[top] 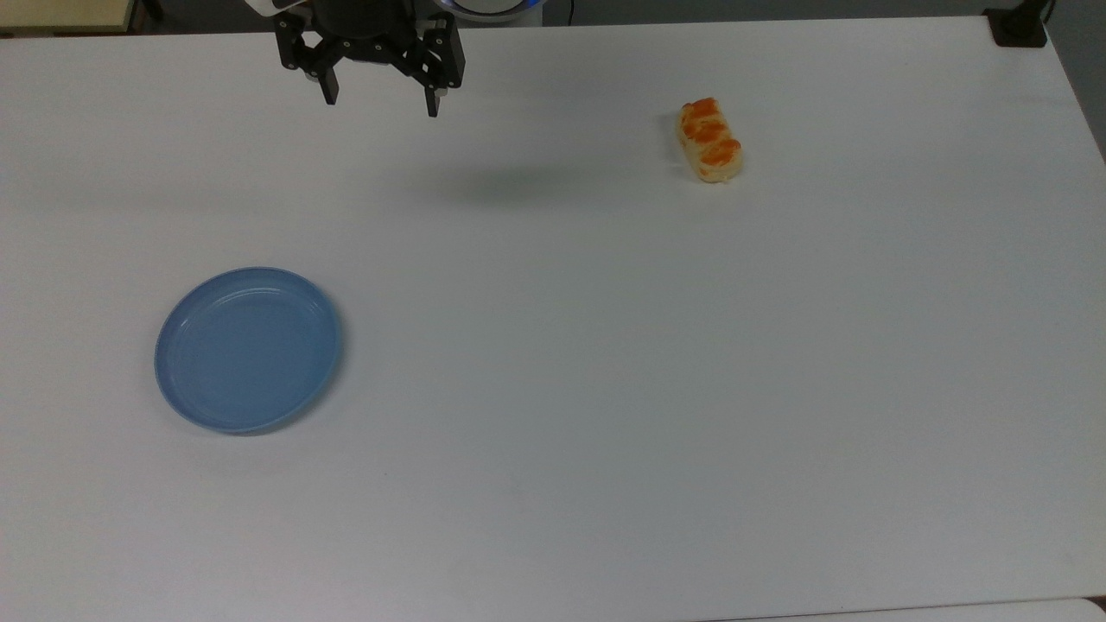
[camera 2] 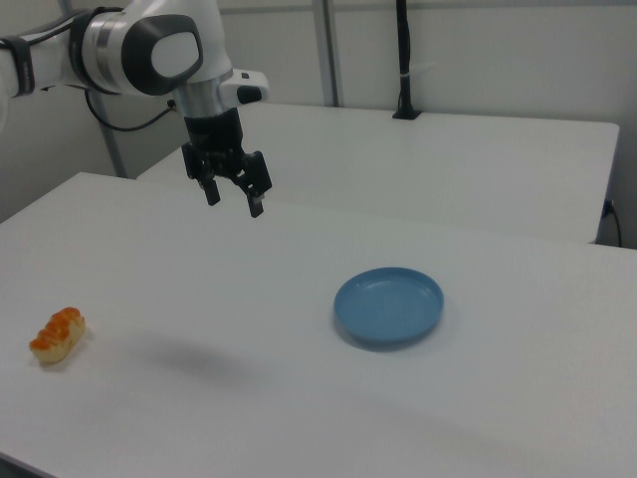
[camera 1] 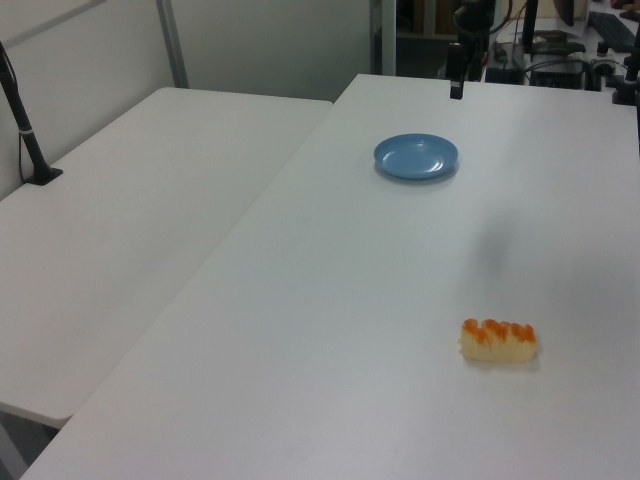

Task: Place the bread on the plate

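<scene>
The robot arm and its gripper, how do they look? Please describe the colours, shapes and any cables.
The arm has rounded, glossy white shells with dark grey joint sections between them. A white block sits at the wrist. The gripper is black and angular, with two slim black fingers tipped with small pale pads. A thin dark cable loops behind the arm in the right view.

top view, clock from table (top: 553, 389) centre | plate (top: 248, 349) on table at 8 | bread (top: 709, 139) on table at 2, well apart | gripper (top: 381, 97) above table at 11
</scene>
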Robot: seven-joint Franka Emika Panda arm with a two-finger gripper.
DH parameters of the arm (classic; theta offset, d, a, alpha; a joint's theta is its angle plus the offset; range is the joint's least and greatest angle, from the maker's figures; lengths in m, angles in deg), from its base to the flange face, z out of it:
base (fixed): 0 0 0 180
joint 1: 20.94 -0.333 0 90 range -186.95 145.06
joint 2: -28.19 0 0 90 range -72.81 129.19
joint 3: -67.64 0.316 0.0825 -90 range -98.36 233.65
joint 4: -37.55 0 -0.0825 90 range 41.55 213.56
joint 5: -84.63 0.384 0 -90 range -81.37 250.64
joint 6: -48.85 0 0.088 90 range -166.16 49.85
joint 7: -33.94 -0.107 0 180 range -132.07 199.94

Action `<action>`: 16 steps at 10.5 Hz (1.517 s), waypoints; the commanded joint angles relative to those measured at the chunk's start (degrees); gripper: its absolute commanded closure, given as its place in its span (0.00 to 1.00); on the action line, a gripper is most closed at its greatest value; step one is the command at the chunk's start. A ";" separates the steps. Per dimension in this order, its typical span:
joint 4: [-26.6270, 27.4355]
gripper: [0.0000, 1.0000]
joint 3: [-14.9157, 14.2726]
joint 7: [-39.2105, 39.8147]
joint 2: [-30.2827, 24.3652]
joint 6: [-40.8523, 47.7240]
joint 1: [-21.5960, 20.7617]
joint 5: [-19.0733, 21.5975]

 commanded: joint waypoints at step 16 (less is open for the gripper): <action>8.18 0.00 -1.09 -2.37 3.15 -0.20 -24.25 7.05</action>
